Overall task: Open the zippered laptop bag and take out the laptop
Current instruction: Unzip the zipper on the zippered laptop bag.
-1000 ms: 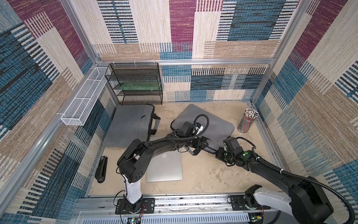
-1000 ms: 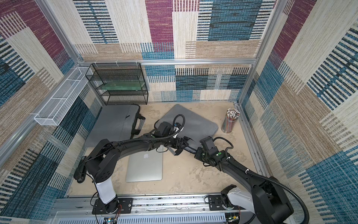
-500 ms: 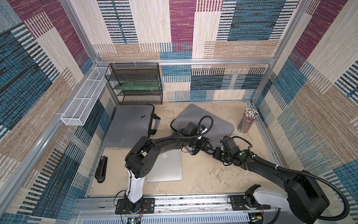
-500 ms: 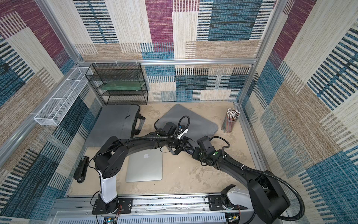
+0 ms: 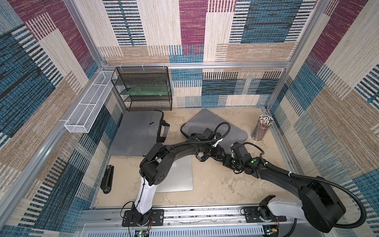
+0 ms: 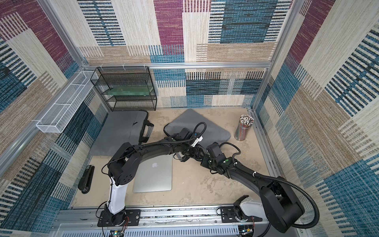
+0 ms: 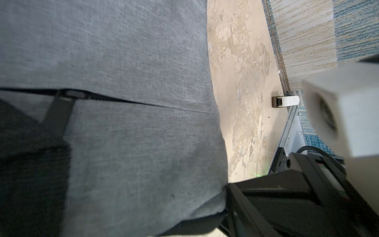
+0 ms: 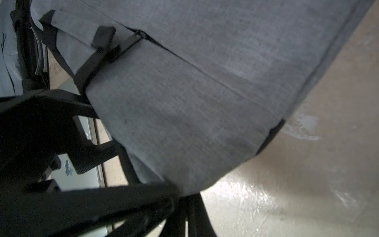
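Grey laptop bag (image 5: 207, 125), mid-frame: soft, floppy fabric, prob. sags & slides; grab zip pull (image 7: 60, 107) or corner. By its edge, left claw (image 5: 206, 156) apart, right claw (image 5: 222, 159) closed.

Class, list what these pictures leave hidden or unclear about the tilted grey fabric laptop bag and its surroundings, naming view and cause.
- Grey fabric laptop bag: near corner buried under the left arm and right arm in both top views; zip state unreadable.
- Left gripper: jaws hidden there, only a dark blur in the left wrist view.
- Silver laptop: partly covered by the left arm.
- Green flat item on the black mesh shelf: too small, veiled by mesh.
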`<action>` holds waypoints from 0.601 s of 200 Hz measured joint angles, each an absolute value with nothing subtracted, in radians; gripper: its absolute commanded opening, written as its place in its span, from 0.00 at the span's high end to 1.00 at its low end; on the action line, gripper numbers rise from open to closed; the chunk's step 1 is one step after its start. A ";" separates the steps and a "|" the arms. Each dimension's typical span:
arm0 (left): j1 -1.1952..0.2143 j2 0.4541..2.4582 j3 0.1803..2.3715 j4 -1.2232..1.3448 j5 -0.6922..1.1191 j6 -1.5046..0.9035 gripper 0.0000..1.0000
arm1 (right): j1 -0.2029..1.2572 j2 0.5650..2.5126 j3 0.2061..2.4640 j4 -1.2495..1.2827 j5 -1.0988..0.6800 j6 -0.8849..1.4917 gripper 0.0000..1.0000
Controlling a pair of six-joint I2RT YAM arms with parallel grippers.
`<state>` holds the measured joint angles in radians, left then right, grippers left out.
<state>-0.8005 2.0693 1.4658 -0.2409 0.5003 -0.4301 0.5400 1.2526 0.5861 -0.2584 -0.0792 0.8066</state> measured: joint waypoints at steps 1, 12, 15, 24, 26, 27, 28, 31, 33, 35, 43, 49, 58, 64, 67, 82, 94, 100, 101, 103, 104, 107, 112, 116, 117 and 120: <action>-0.801 2.070 1.466 -0.241 0.500 -0.430 0.49 | 0.540 1.253 0.586 -0.258 -0.079 0.807 1.00; -0.801 2.072 1.471 -0.247 0.501 -0.430 0.57 | 0.540 1.255 0.586 -0.258 -0.079 0.807 1.00; -0.802 2.072 1.472 -0.249 0.500 -0.430 0.61 | 0.540 1.255 0.586 -0.258 -0.079 0.807 1.00; -0.802 2.073 1.476 -0.252 0.501 -0.431 0.72 | 0.540 1.255 0.587 -0.259 -0.079 0.807 1.00; -0.802 2.074 1.477 -0.252 0.501 -0.431 0.75 | 0.540 1.255 0.587 -0.259 -0.079 0.807 1.00; -0.802 2.074 1.477 -0.252 0.501 -0.431 0.77 | 0.540 1.255 0.587 -0.259 -0.078 0.807 1.00; -0.802 2.074 1.477 -0.252 0.501 -0.431 0.78 | 0.540 1.255 0.587 -0.259 -0.078 0.807 1.00; -0.802 2.074 1.477 -0.252 0.502 -0.431 0.82 | 0.540 1.256 0.587 -0.259 -0.078 0.807 1.00; -0.802 2.074 1.477 -0.252 0.502 -0.431 0.85 | 0.540 1.256 0.587 -0.259 -0.078 0.807 1.00; -0.802 2.074 1.477 -0.252 0.502 -0.431 0.88 | 0.539 1.256 0.587 -0.259 -0.078 0.807 1.00; -0.802 2.074 1.477 -0.253 0.502 -0.432 1.00 | 0.538 1.256 0.587 -0.260 -0.075 0.807 1.00; -0.802 2.074 1.477 -0.253 0.501 -0.434 1.00 | 0.536 1.256 0.587 -0.260 -0.072 0.807 1.00; -0.801 2.074 1.477 -0.253 0.502 -0.434 1.00 | 0.532 1.254 0.588 -0.263 -0.067 0.805 1.00; -0.801 2.074 1.477 -0.254 0.503 -0.434 1.00 | 0.527 1.252 0.588 -0.268 -0.067 0.802 1.00; -0.801 2.074 1.477 -0.254 0.503 -0.434 1.00 | 0.524 1.250 0.588 -0.270 -0.067 0.800 1.00; -0.801 2.070 1.475 -0.252 0.503 -0.434 1.00 | 0.500 1.237 0.588 -0.287 -0.068 0.787 1.00; -0.801 2.065 1.474 -0.249 0.503 -0.433 1.00 | 0.476 1.225 0.583 -0.294 -0.071 0.780 1.00; -0.801 2.063 1.473 -0.246 0.503 -0.432 1.00 | 0.467 1.221 0.580 -0.297 -0.072 0.773 1.00; -0.801 2.062 1.472 -0.245 0.503 -0.432 1.00 | 0.464 1.220 0.579 -0.297 -0.072 0.771 1.00; -0.801 2.062 1.471 -0.243 0.504 -0.430 1.00 | 0.461 1.218 0.578 -0.299 -0.073 0.768 1.00; -0.801 2.062 1.471 -0.243 0.504 -0.430 1.00 | 0.460 1.218 0.577 -0.299 -0.074 0.768 1.00; -0.801 2.061 1.470 -0.241 0.504 -0.429 1.00 | 0.454 1.216 0.576 -0.300 -0.077 0.763 1.00; -0.801 2.061 1.469 -0.240 0.505 -0.429 1.00 | 0.447 1.213 0.575 -0.304 -0.081 0.757 1.00; -0.801 2.060 1.469 -0.237 0.506 -0.429 1.00 | 0.442 1.211 0.575 -0.305 -0.083 0.757 1.00; -0.801 2.060 1.468 -0.236 0.506 -0.429 1.00 | 0.440 1.210 0.575 -0.306 -0.084 0.756 1.00; -0.801 2.059 1.468 -0.235 0.508 -0.428 1.00 | 0.436 1.208 0.575 -0.307 -0.087 0.754 1.00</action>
